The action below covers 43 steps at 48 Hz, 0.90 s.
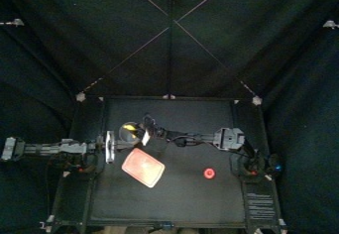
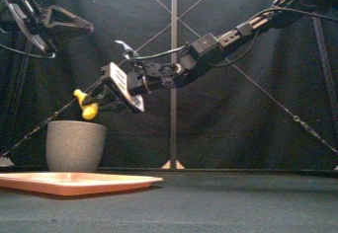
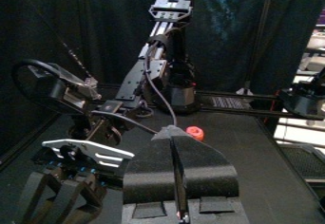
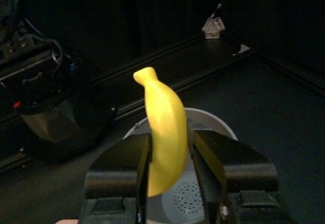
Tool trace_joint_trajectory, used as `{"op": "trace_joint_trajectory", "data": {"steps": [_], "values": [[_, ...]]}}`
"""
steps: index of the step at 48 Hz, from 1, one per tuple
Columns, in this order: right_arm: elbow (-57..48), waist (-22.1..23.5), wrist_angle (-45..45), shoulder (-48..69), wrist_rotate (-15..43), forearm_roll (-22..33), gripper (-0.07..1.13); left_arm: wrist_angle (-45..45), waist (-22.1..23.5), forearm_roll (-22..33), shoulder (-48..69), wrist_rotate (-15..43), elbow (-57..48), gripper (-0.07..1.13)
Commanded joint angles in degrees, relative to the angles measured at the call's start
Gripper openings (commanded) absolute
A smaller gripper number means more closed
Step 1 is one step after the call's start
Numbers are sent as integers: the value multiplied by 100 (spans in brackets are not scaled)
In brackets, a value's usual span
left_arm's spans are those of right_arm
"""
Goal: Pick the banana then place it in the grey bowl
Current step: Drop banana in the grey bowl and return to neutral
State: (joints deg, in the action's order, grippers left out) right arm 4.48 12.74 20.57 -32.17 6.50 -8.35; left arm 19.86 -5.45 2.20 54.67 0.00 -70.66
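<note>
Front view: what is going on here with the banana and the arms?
The right gripper, on the arm reaching past the middle from the right, is shut on the yellow toy banana and holds it in the air just above the tall grey speckled cup. The banana is not yet inside. The flat pink tray lies in front of the cup. The left gripper rests shut at the table's left side.

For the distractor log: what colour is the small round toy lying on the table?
Red. The toy shows best in the top view, right of the tray.
</note>
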Motion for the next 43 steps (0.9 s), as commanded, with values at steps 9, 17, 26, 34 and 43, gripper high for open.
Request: {"op": "trace_joint_trajectory", "data": {"steps": [9,17,26,34,43], "values": [[132,35,-18,176,9,44,92,53,-9,-9,-26,0,79,8],[-193,35,-18,475,-35,88,94,53,0,0,-26,0,79,8],[-1213,26,35,1354,0,387,94,53,-9,-18,-26,9,70,8],[-2461,-18,369,2355,0,448,94,53,-18,-9,-26,9,53,8],[-3744,-220,967,3296,-35,457,94,53,-44,-9,-26,9,26,8]]}}
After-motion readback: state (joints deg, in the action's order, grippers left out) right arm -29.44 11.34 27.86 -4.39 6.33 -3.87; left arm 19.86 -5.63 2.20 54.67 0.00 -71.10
